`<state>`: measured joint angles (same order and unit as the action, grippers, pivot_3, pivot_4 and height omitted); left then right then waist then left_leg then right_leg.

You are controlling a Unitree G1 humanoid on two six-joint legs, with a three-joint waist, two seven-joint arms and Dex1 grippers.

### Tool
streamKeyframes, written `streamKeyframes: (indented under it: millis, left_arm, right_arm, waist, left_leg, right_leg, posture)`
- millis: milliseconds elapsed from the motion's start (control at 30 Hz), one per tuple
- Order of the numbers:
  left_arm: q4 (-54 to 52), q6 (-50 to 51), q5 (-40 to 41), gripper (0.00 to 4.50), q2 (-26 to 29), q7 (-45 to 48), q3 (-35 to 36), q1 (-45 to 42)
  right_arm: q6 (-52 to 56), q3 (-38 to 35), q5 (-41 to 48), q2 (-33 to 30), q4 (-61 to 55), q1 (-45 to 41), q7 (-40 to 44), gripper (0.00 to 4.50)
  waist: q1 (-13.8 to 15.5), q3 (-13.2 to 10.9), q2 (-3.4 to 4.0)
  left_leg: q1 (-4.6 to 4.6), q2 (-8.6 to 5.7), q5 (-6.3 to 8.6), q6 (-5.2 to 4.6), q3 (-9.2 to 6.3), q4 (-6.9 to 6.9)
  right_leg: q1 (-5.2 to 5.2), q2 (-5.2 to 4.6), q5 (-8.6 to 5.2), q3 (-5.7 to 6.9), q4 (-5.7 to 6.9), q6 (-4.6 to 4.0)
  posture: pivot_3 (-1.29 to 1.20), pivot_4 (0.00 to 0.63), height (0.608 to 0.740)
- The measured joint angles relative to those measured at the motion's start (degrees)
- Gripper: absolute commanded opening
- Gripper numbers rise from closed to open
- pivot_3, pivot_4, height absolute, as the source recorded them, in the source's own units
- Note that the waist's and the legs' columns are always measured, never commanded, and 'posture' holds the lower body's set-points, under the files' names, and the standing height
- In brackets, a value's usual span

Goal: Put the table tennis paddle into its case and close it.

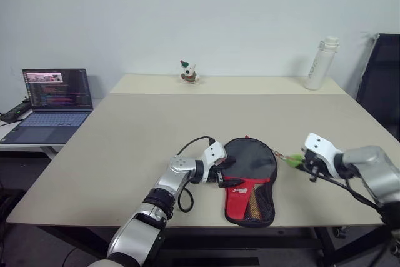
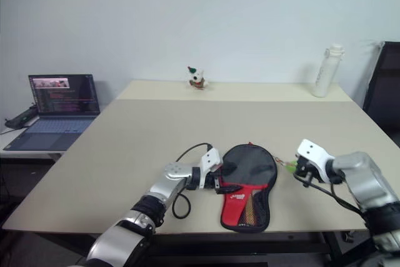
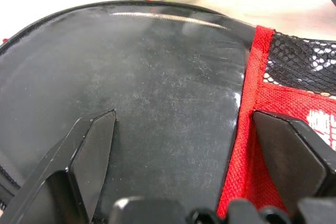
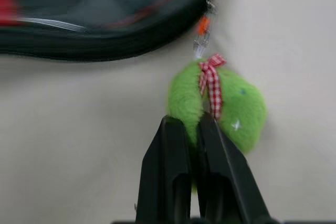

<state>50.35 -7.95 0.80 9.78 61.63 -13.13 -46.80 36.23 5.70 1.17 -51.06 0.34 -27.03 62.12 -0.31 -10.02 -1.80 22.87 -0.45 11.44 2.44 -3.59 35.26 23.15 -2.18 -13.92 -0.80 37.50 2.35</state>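
Found the case flat on the table, close to the near edge. Noted its long axis running near to far, narrow red end nearest, round black head pointing away.

Made out light wood at that narrow end, under the mesh. Took it for the handle of the paddle, so judged the paddle already inside and lying along the same axis (the head could not be told apart from the glossy black panel).

Saw the left gripper hard against the case's left flank. Found its fingers spread wide, one over the black panel and one over the red fabric, pinching nothing.

Saw the right gripper just off the case's right side, level with the head. Found its fingers pressed together on the green tag, a fluffy ring with a checked bow clipped at the case's rim.

Judged the closing to turn on that pairing: tag to the right of the case and already pinched, so the right arm nearer the zip, and the left placed to steady the case against the pull. Could not tell how much of the zip was open.

Beyond the case's head, noted a small figurine at the table's far edge, a white bottle off to the far right, and a laptop far left on a lower desk.
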Motion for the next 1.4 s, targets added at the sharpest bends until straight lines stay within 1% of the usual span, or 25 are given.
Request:
streamKeyframes:
  millis: [100,267,333,500,733,867,1033,1400]
  left_arm:
    - [0.9,-0.2,-0.3,4.50,-0.6,0.0,0.0,-0.5]
    - [1.6,-0.5,-0.8,4.50,-1.1,0.0,0.0,-1.2]
    - [1.9,-0.8,-1.0,4.50,-1.2,0.0,0.0,-1.3]
    - [2.2,-1.2,-1.3,4.50,-1.9,0.1,0.0,-1.5]
    - [2.5,-1.3,-1.8,4.50,-2.6,0.2,-0.1,-1.7]
    - [3.3,-1.4,-2.1,4.50,-3.1,0.0,-0.1,-2.2]
    - [3.9,-1.6,-2.3,4.50,-3.5,-0.6,-0.1,-2.4]
    - [4.4,-2.3,-3.1,4.50,-4.3,-1.1,-0.1,-2.9]
  right_arm:
    - [6.0,-2.1,4.2,-3.3,-9.8,5.3,2.1,0.03]
    - [12.1,-4.5,9.8,-6.5,-21.3,13.1,3.3,0.03]
    - [13.4,-4.9,11.5,-7.0,-23.8,15.2,3.2,0.03]
    - [16.1,-7.2,16.4,-9.4,-32.4,23.7,3.6,0.03]
    - [20.8,-14.3,25.5,-12.4,-42.4,30.1,4.4,0.03]
    - [22.6,-14.9,30.3,-12.5,-47.1,34.2,4.7,0.03]
    - [23.1,-14.2,32.8,-12.4,-50.4,37.1,2.1,0.03]
    - [24.3,-11.3,38.0,-11.6,-53.6,36.6,-3.6,0.03]
  waist:
    - [0.3,0.0,-0.01]
    - [0.5,0.0,-0.01]
    - [0.5,0.0,-0.01]
    - [0.7,0.0,-0.03]
    - [1.1,0.0,-0.06]
    - [1.5,0.0,-0.08]
    - [1.5,0.0,-0.10]
    - [1.6,0.0,-0.10]
  left_leg:
    - [0.04,0.01,0.00,0.00,-0.03,0.01]
    - [0.09,0.00,0.01,0.00,-0.05,-0.02]
    - [0.09,-0.01,0.01,0.00,-0.02,-0.01]
    - [0.07,0.01,0.02,0.00,-0.06,-0.02]
    - [0.08,0.00,0.04,0.00,-0.14,-0.04]
    - [0.08,0.00,0.07,-0.02,-0.13,-0.01]
    - [-0.03,0.02,0.07,-0.01,-0.20,0.01]
    - [0.00,0.01,0.07,-0.01,-0.29,0.01]
  right_leg:
    - [-0.04,0.00,0.02,0.05,-0.14,0.04]
    - [-0.14,-0.01,0.10,0.07,-0.46,0.16]
    - [-0.16,-0.02,0.12,0.03,-0.49,0.20]
    - [-0.21,-0.02,0.11,0.10,-0.54,0.20]
    - [-0.30,-0.02,0.11,0.20,-0.64,0.20]
    - [-0.32,-0.03,0.11,0.20,-0.65,0.21]
    - [-0.48,-0.03,0.09,0.29,-0.68,0.18]
    - [-0.52,-0.05,0.09,0.38,-0.73,0.19]
  posture:
    - [0.00,0.150,0.740]
    - [0.00,0.150,0.740]
    - [0.00,0.150,0.740]
    - [0.00,0.150,0.740]
    - [0.00,0.150,0.740]
    - [0.00,0.150,0.740]
    - [0.00,0.150,0.740]
    - [0.00,0.150,0.740]
